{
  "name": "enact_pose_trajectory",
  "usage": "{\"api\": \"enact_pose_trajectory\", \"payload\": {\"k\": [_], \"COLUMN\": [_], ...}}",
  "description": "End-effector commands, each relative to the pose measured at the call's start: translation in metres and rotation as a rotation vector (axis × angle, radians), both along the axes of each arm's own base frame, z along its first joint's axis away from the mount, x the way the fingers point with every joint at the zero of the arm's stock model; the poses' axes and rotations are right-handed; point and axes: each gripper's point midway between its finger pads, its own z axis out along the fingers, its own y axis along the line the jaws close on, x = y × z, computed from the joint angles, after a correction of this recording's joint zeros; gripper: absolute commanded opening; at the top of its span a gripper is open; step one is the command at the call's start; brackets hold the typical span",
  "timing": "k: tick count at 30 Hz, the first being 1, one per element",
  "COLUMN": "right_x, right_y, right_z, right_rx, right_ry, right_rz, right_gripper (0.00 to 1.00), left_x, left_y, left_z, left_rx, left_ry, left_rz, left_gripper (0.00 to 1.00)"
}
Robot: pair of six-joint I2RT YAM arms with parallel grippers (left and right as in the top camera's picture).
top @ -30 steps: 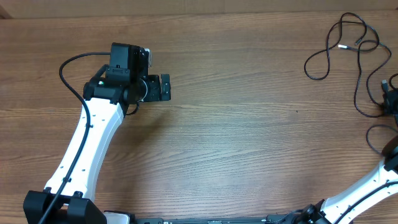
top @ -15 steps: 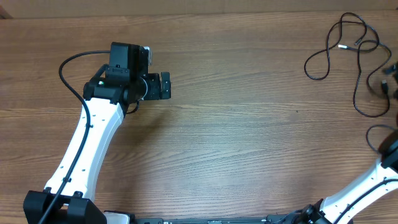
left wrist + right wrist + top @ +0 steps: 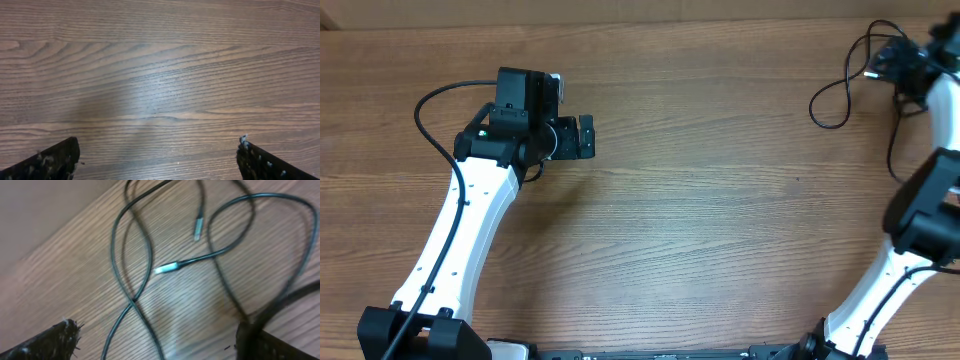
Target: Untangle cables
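Note:
The cables point(image 3: 812, 103) are thin black cords lying in loose, crossing loops at the far right corner of the wooden table. In the right wrist view the cables point(image 3: 131, 255) cross under the camera, and two small metal plug ends point(image 3: 165, 268) lie among them. My right gripper point(image 3: 898, 68) hangs over that bunch. The right gripper point(image 3: 160, 342) is open, with two strands running between its fingers and nothing gripped. My left gripper point(image 3: 582, 139) is far off at the left. In its own view the left gripper point(image 3: 157, 161) is open over bare wood.
The table's far edge point(image 3: 720, 20) runs close behind the cables. The white right arm point(image 3: 920, 215) reaches up along the right side, and a thicker black wire point(image 3: 295, 297) crosses the right wrist view near one finger.
The right arm has swung from the table's right edge up towards the far right corner, over the cable loops. The left arm has not moved.

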Motion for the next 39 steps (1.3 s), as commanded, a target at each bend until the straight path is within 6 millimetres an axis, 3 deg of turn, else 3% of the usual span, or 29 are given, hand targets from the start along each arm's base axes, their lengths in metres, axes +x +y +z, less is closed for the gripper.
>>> {"api": "enact_pose_trajectory", "payload": {"k": [1,2,4,9,12,15,16,17,18,25,29,32,34,39], "right_x": [-0.012,-0.019,-0.034,-0.077,-0.098,-0.111,-0.113,-0.115,-0.118,-0.127,-0.095,-0.075,-0.055,-0.049], "right_y": [-0.024,-0.026,-0.031,-0.058,-0.078,-0.09,-0.091,-0.093,-0.096,-0.098,-0.072,-0.056,-0.046,-0.047], "right_z": [0.011,0.011,0.009,-0.003,-0.008,-0.01,-0.01,-0.011,-0.011,0.003,0.022,0.036,0.056,0.098], "right_rx": [-0.131,-0.137,-0.12,-0.045,0.024,0.071,0.091,0.107,0.116,0.204,0.322,0.334,0.263,0.16], "right_ry": [0.059,0.089,0.134,0.231,0.244,0.241,0.238,0.234,0.232,0.187,0.061,-0.002,-0.073,-0.123], "right_rz": [-0.096,-0.11,-0.13,-0.246,-0.332,-0.354,-0.355,-0.357,-0.373,-0.512,-0.397,-0.316,-0.194,-0.209], "right_gripper": [0.93,0.79,0.67,0.61,0.45,0.4,0.42,0.56,1.0,1.0,1.0,0.99,1.0,1.0], "left_x": [-0.005,-0.005,-0.005,0.0,0.0,0.0,0.0,0.0,0.0,0.0,0.001,0.001,0.001,0.001], "left_y": [-0.002,-0.002,-0.002,0.001,0.001,0.002,0.002,0.002,0.002,0.002,0.002,0.002,0.002,0.002], "left_z": [0.002,0.002,0.003,0.005,0.005,0.005,0.005,0.005,0.005,0.005,0.005,0.006,0.005,0.006], "left_rx": [-0.011,-0.01,-0.006,0.01,0.01,0.011,0.011,0.011,0.011,0.011,0.011,0.01,0.01,0.011], "left_ry": [0.007,0.007,0.003,-0.018,-0.021,-0.02,-0.02,-0.021,-0.021,-0.021,-0.021,-0.025,-0.023,-0.024], "left_rz": [0.006,0.005,0.005,0.017,0.017,0.018,0.018,0.018,0.018,0.018,0.018,0.019,0.018,0.019], "left_gripper": [1.0,1.0,1.0,1.0,1.0,1.0,1.0,1.0,1.0,1.0,1.0,1.0,1.0,1.0]}}
